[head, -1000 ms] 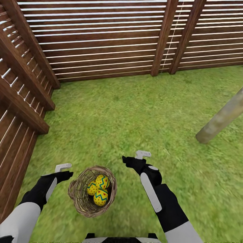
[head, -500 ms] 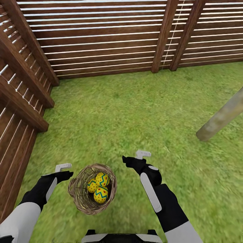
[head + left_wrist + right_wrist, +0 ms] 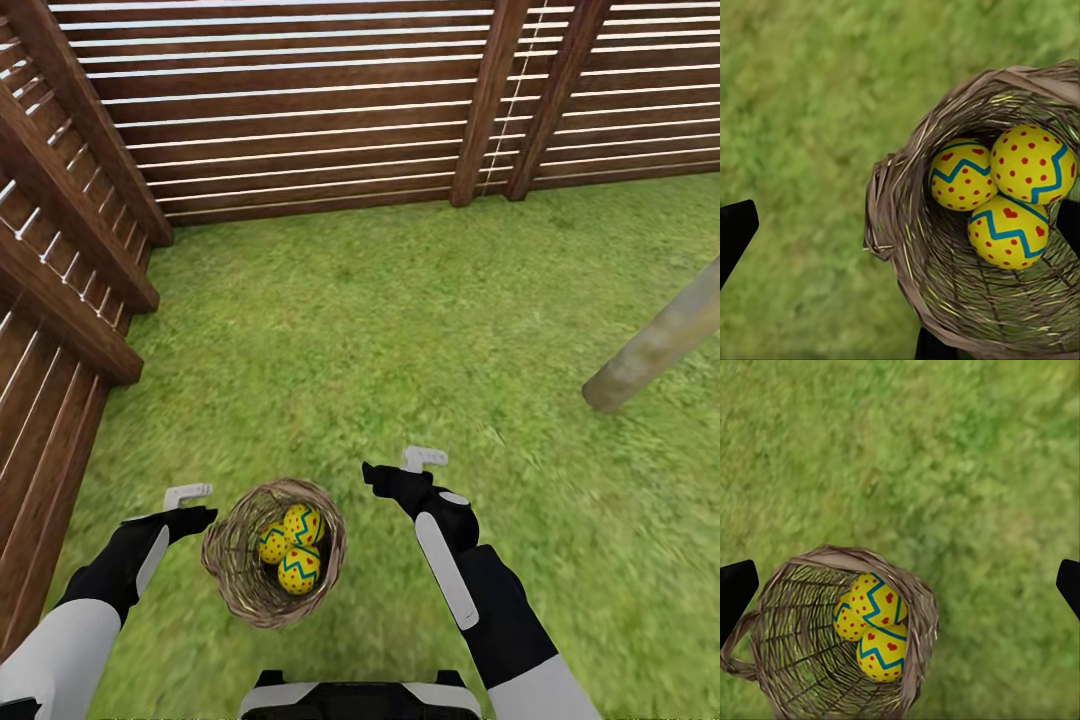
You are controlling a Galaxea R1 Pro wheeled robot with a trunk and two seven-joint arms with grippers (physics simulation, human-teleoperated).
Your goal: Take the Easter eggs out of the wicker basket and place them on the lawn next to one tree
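The wicker basket [image 3: 240, 575] stands on the lawn [image 3: 380, 330] close in front of me, between my two arms. All three Easter eggs lie in it, yellow with red dots and blue zigzags: one [image 3: 302, 524] at the far side, one [image 3: 271, 544] to its left, one [image 3: 299, 569] nearest me. The left wrist view looks into the basket [image 3: 907, 247] at the eggs [image 3: 1031, 163]. So does the right wrist view, over basket [image 3: 795, 622] and eggs [image 3: 879, 598]. My left gripper [image 3: 195, 508] hovers open just left of the rim. My right gripper [image 3: 388, 474] is open, right of the basket.
A dark brown slat fence [image 3: 300, 110] closes the lawn ahead and along the left side [image 3: 50, 300], forming a corner. A pale grey-beige tree trunk [image 3: 655, 345] rises from the grass at the right. Open grass lies between basket and trunk.
The whole view has shifted a little, so the camera moved: fence and basket sit slightly higher in the picture. Arms, grippers and eggs hold the same poses.
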